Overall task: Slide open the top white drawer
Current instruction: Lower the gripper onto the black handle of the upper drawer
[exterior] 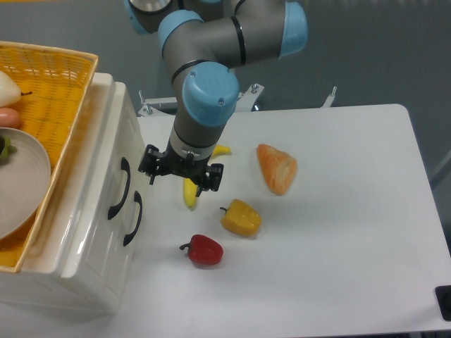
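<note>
Two black handles sit on the white cabinet at the left of the frame, and only one is the right one. The top white drawer (106,169) is shut, and its handle (121,187) is the upper, left-hand loop. The lower handle (134,218) sits just beside it, down and to the right.

The gripper (181,174) hangs in the middle left of the frame, near the handles but not touching. Its fingers are spread apart and hold nothing.

What could go wrong? The two handles are very close, so the gripper could hook the lower one and open the wrong drawer. It hangs right over the banana (191,184) too — going low could bump it. A bad grip might slip off the smooth loop.

Now the count: one banana, one yellow pepper (240,217), one red pepper (204,250), one orange wedge of food (277,167), and one yellow basket (53,84) on top of the cabinet — upper left.
</note>
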Controlling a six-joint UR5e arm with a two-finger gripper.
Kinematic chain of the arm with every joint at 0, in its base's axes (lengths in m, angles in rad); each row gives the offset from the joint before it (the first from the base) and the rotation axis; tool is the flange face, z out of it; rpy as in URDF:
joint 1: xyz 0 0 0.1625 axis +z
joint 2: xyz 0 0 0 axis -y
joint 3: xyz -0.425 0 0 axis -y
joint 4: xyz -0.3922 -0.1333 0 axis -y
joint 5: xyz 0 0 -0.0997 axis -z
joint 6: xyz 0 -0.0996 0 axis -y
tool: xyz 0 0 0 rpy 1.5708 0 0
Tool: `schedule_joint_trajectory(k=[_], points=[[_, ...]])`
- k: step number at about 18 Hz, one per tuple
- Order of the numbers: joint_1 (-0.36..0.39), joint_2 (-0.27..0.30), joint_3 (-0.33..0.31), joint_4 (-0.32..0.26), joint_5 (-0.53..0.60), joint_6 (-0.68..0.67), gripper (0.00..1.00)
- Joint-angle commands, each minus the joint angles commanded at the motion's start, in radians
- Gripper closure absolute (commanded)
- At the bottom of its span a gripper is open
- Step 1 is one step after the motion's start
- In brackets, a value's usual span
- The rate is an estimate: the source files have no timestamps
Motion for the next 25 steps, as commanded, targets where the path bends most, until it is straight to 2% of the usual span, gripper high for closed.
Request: schedule_joint_trajectory(k=[25], points=[[-0.038, -0.017, -0.009, 0.000, -0.064, -0.087, 0.00]])
